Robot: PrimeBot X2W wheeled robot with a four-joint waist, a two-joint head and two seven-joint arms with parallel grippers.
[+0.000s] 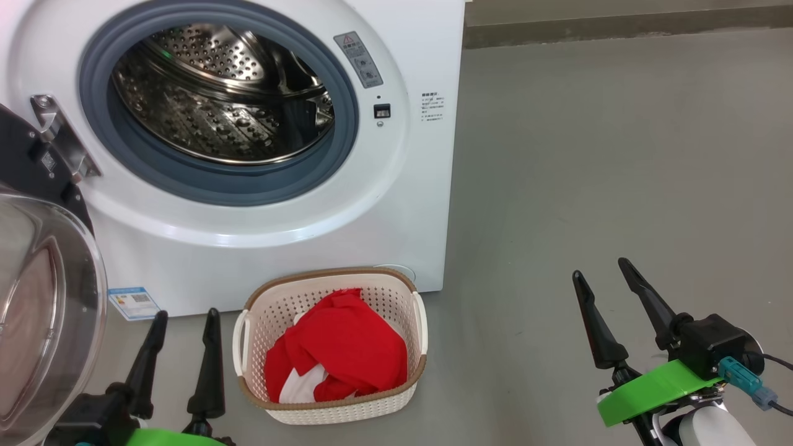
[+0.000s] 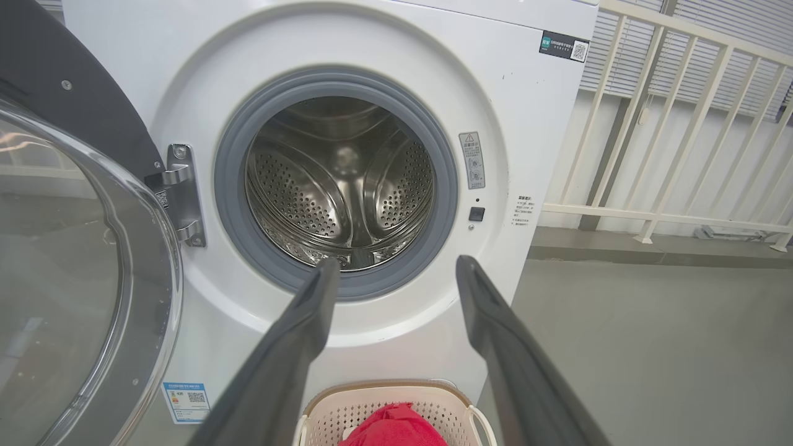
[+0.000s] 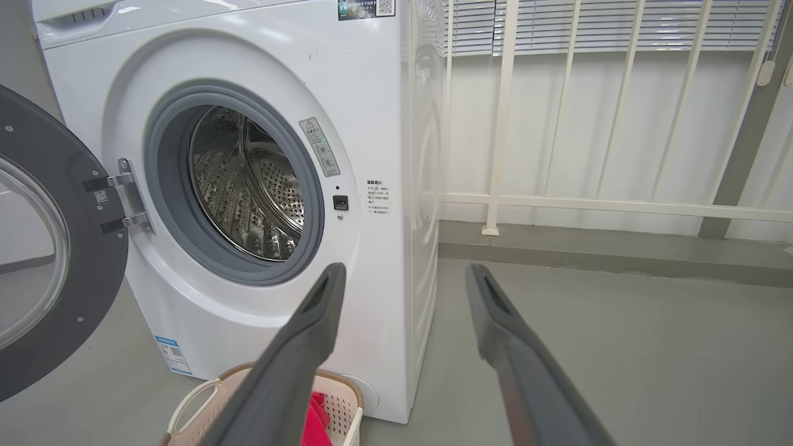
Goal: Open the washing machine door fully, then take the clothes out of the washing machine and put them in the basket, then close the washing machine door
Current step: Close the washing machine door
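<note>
the left gripper (image 1: 188, 313) at seven o'clock and the right gripper (image 1: 600, 267) at four o'clock are wide open and hold nothing, the washing machine door (image 1: 37, 310) at eight hangs open and needs shutting last, the clothes (image 1: 347, 347) lie in the basket (image 1: 328, 272) at six, and the drum (image 1: 217, 105) at eleven looks empty.

A smooth grey floor (image 1: 619, 155) spreads out under soft, even light — matte and faintly scuffed. Along its far edge runs a low raised kerb (image 3: 588, 248), carrying a cream railing (image 3: 500, 124) of slim upright bars joined by a horizontal rail. Behind the bars hang white slatted blinds (image 3: 632, 25) above a plain white wall (image 3: 607, 124) — a dark post (image 3: 740, 148) stands beside them.
</note>
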